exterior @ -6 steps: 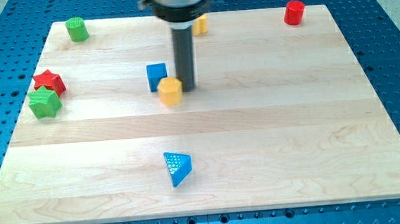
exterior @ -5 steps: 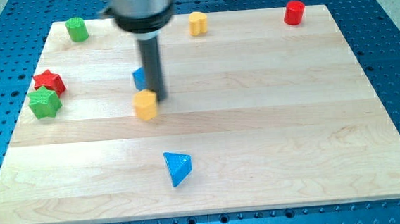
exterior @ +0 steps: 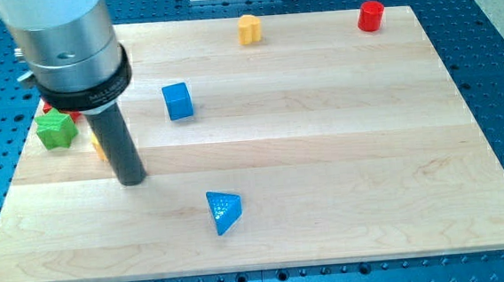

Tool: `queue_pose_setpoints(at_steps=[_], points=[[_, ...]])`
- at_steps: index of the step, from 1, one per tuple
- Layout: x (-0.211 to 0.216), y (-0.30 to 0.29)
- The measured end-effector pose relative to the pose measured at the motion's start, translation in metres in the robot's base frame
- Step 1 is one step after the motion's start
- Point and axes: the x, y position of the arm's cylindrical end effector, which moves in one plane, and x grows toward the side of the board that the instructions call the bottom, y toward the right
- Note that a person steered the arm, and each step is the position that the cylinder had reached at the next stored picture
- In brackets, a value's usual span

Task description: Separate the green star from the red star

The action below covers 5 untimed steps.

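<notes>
The green star (exterior: 56, 131) lies near the board's left edge. The red star (exterior: 54, 108) sits just above it, touching or nearly so, and the arm's body hides most of it. My tip (exterior: 132, 180) rests on the board to the right of and below the two stars, about a block's width away from the green star. A yellow block (exterior: 98, 149) shows only as a sliver behind the rod's left side, between the rod and the green star.
A blue cube (exterior: 177, 101) sits right of the rod, above it. A blue triangular block (exterior: 223, 211) lies near the bottom centre. A yellow block (exterior: 249, 28) and a red cylinder (exterior: 370, 15) stand at the top edge.
My tip has swept left and down across the board, pushing the yellow block left toward the stars. The blue cube shifted slightly left. The arm now hides the green cylinder and most of the red star.
</notes>
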Motion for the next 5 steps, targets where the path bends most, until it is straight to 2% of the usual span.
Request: queue_pose_setpoints(at_steps=[1, 2, 3, 4, 5], points=[[0.014, -0.066], [-0.031, -0.124], [-0.069, -0.118], [-0.125, -0.064], [-0.124, -0.057]])
